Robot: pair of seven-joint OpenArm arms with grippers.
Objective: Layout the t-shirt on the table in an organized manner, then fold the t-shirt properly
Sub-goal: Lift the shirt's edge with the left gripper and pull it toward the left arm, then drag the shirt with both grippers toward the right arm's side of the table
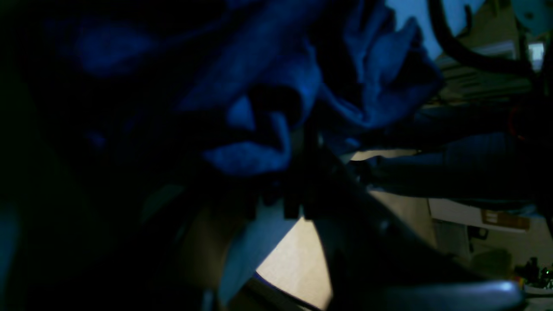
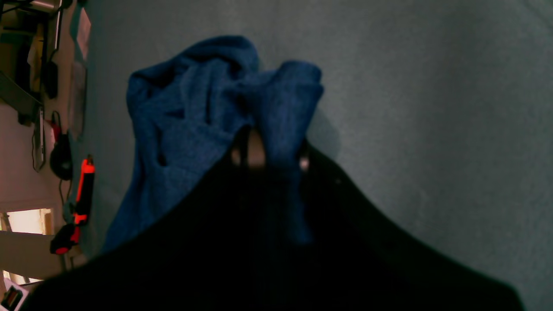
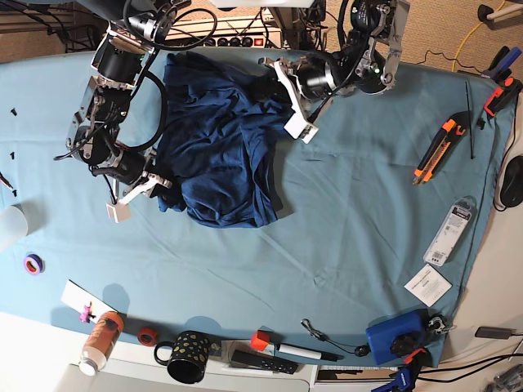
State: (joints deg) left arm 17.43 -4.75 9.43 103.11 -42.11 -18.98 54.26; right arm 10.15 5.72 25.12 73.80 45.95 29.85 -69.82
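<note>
The t-shirt [image 3: 216,147] is seen from the base view as a rumpled dark blue mass held up over the table [image 3: 343,220], stretched between the two arms. The right gripper [image 3: 155,181] is closed on a bunched edge of the t-shirt, and in the right wrist view blue fabric [image 2: 207,121] is gathered directly ahead of the dark jaws, with the teal table cloth [image 2: 432,108] spread beyond and to one side of them. The left gripper [image 3: 278,75] is pressed into the opposite edge of the garment; in the left wrist view folds of blue fabric [image 1: 268,108] crowd just above the dark fingers, and this gripper is closed and gripping the cloth
</note>
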